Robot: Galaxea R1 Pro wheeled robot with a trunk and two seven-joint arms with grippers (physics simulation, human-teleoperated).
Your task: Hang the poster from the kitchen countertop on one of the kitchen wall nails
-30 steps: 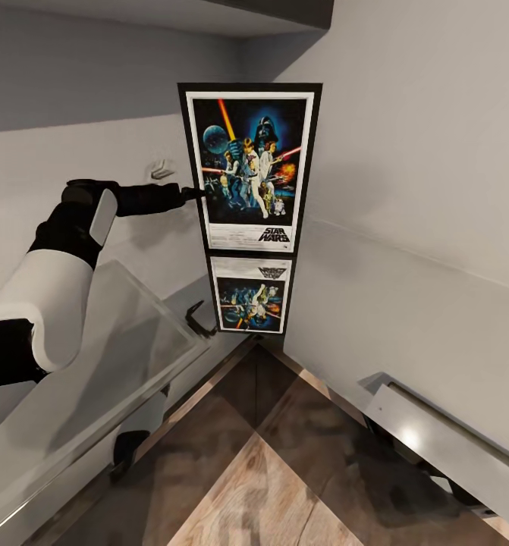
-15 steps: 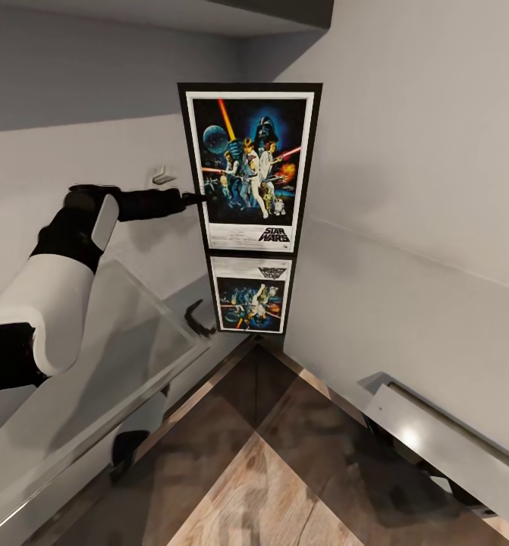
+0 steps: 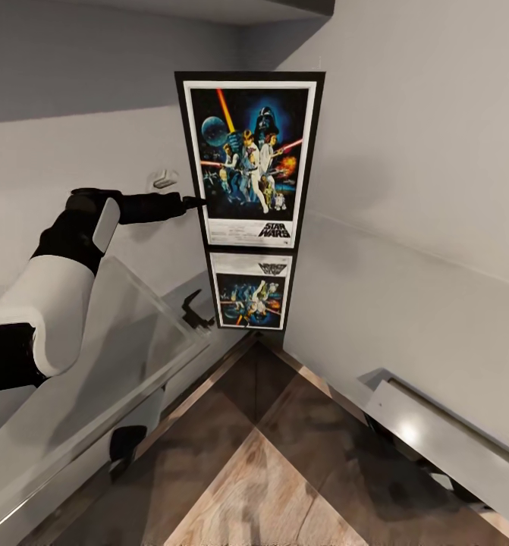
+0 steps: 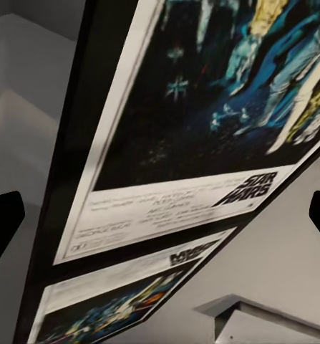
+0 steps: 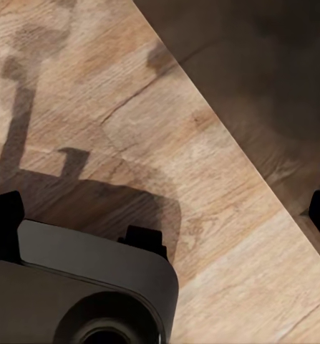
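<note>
Poster [image 3: 249,161]: upright in bench [image 3: 125,326] corner, directly ahead of left gripper [image 3: 196,202], which meets its left frame edge.
Left gripper: fingers spread wide.
Right gripper: fingers spread, above wood floor [image 5: 224,179].

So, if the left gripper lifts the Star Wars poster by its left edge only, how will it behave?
The poster probably stays stiff: its black frame edges look straight, with no sag. It may swing or tip, since the left gripper meets it only at the left edge, off centre. It looks thin and flat, so likely light. The glossy countertop reflects it and may let its base slide.
</note>
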